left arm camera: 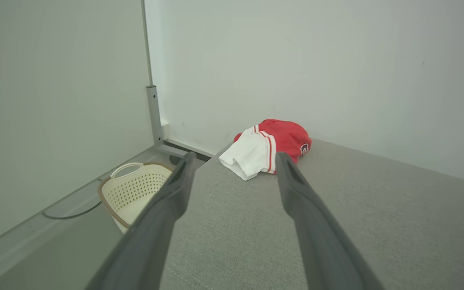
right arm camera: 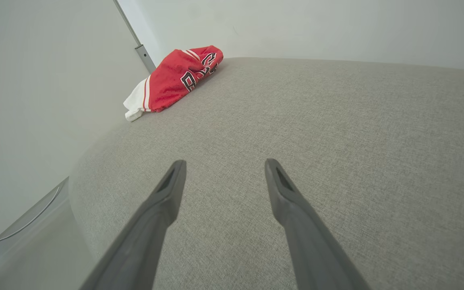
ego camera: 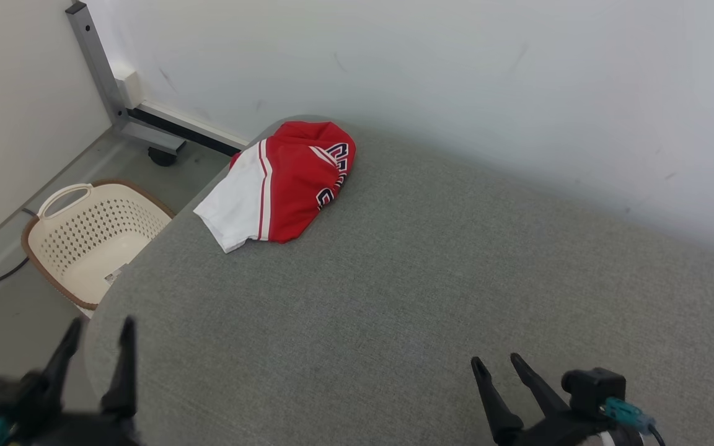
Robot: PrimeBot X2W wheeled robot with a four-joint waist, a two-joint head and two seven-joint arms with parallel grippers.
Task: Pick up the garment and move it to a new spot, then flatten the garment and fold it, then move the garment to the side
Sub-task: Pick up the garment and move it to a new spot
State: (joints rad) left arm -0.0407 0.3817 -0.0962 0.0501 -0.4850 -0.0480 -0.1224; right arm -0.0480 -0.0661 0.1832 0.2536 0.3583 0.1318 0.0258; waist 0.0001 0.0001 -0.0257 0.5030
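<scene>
Garment (ego camera: 289, 186): red-and-white jersey with dark lettering, bunched at the far left corner of the grey upholstered surface (ego camera: 425, 279), close to the white wall (ego camera: 456, 74).
Basket (ego camera: 84, 241): cream, perforated, on the floor beside that corner.
Left gripper (ego camera: 101, 323): at the near left edge, fingers spread wide, holding nothing.
Right gripper (ego camera: 494, 359): over the near surface, spread wide, empty, well apart from the garment.

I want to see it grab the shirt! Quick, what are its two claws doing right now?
Left gripper: open, holding nothing.
Right gripper: open, holding nothing.
</scene>
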